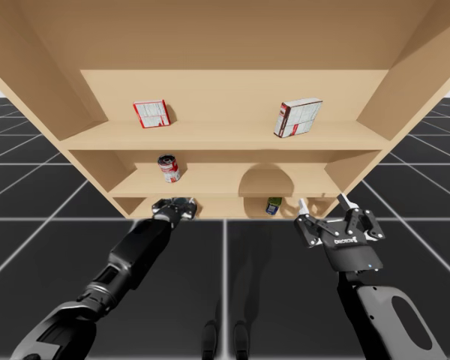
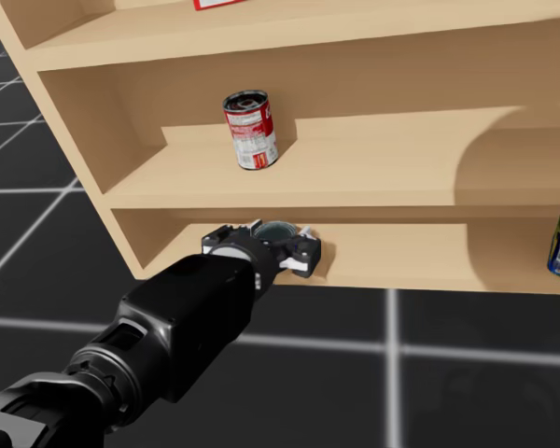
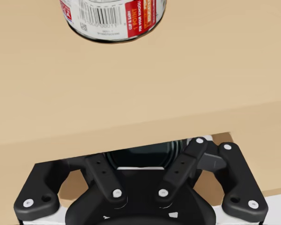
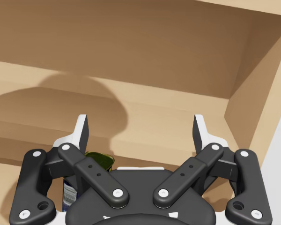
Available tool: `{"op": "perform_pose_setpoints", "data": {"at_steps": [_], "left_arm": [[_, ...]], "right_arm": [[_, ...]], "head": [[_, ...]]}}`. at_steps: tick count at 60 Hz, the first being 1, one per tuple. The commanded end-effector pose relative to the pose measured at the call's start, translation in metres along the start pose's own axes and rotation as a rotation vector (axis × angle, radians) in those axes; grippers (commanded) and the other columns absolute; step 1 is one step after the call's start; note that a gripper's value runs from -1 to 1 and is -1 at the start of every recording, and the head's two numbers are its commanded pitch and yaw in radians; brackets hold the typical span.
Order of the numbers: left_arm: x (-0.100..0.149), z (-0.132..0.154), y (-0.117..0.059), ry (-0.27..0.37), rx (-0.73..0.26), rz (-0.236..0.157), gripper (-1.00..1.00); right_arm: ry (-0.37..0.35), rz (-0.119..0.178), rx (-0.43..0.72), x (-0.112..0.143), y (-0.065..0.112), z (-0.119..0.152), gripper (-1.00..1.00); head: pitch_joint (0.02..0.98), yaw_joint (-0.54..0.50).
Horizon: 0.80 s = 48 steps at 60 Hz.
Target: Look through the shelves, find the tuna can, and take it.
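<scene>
- The left gripper (image 2: 276, 241) is tucked into the bottom shelf (image 2: 420, 257), straight below the red can (image 2: 251, 129). Its fingers are drawn in from both sides against a low, dark round tin. I take that to be the tuna can (image 2: 278, 229), pinched and not merely fenced in.
- The arm comes in slanting down from above. I'd guess that is because the middle shelf (image 2: 373, 173), which carries the red can, leaves little headroom over the tin, so a reach from straight above wouldn't fit.
- The tuna can stands near the front lip of its shelf, below the red can. That makes it an easy grab and should leave a short way out.
- The search looks finished. What seems left is drawing the tin straight back out without knocking the board under the red can.
- The right gripper (image 1: 324, 206) hangs spread wide and empty in front of the bottom shelf, well to the right of the red can, near a green-and-blue can (image 1: 274, 205). It looks parked clear of the working arm.
- Two red-and-white boxes (image 1: 151, 114) sit on the shelf above the red can, one nearly over it and the other far to the right.
</scene>
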Motion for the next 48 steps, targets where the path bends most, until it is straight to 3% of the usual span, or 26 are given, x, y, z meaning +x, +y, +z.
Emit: {"op": "perform_pose_setpoints", "data": {"at_steps": [1, 6, 21, 28, 48], "left_arm": [[-0.015, 0.002, 0.009, 0.039, -0.037, -0.014, 0.87], [-0.011, 0.008, 0.008, 0.019, -0.038, -0.022, 0.99], [0.011, 0.038, 0.007, -0.075, -0.044, -0.040, 0.99], [0.016, 0.060, 0.013, -0.105, -0.048, -0.027, 0.98], [0.015, 0.122, 0.019, -0.136, -0.082, -0.045, 1.00]], "right_arm": [[-0.001, 0.000, -0.001, 0.000, 0.000, 0.000, -1.00], [-0.001, 0.000, -0.001, 0.000, -0.001, 0.000, -1.00], [0.000, 0.001, -0.003, 0.000, -0.001, 0.000, -1.00], [0.000, 0.000, -0.004, 0.000, -0.001, 0.001, -1.00], [0.004, 0.000, -0.005, -0.001, -0.001, 0.000, -1.00]], "head": [[0.722, 0.24], [0.721, 0.24], [0.714, 0.24], [0.709, 0.24], [0.703, 0.24]]}}
